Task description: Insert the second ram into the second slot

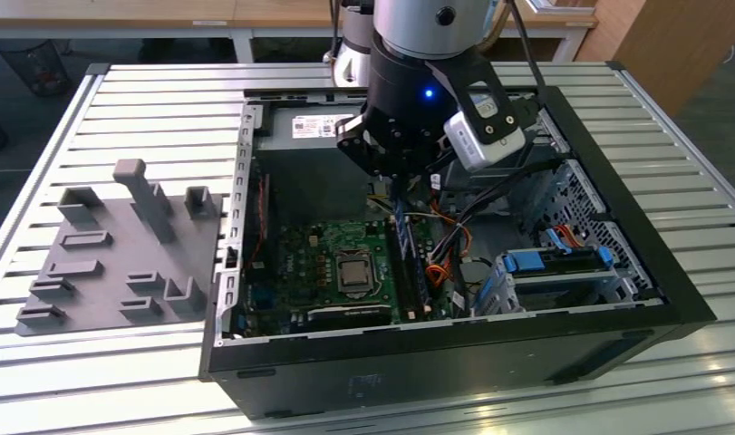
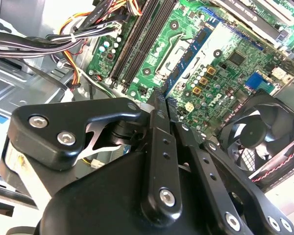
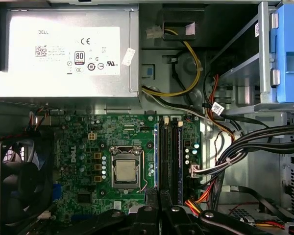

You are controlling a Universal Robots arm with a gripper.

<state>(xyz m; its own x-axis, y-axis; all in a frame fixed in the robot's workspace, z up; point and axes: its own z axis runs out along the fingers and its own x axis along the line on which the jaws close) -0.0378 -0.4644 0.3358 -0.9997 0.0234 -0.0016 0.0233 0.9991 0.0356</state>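
My gripper hangs inside the open computer case, straight above the far end of the memory slots. Its black fingers are shut together with the end of a thin blue memory stick showing between them. The long dark slots run side by side next to the processor socket on the green motherboard. In the exterior view a thin blue-green stick stands on edge along the slots, below the fingertips. Whether it is the second ram I cannot tell. In both wrist views the gripper points down at the slots' end.
The black case wall rings the board. A silver power supply sits at the far end and a fan at one side. Cable bundles and a blue drive cage crowd the exterior view's right. A grey fixture lies on the table.
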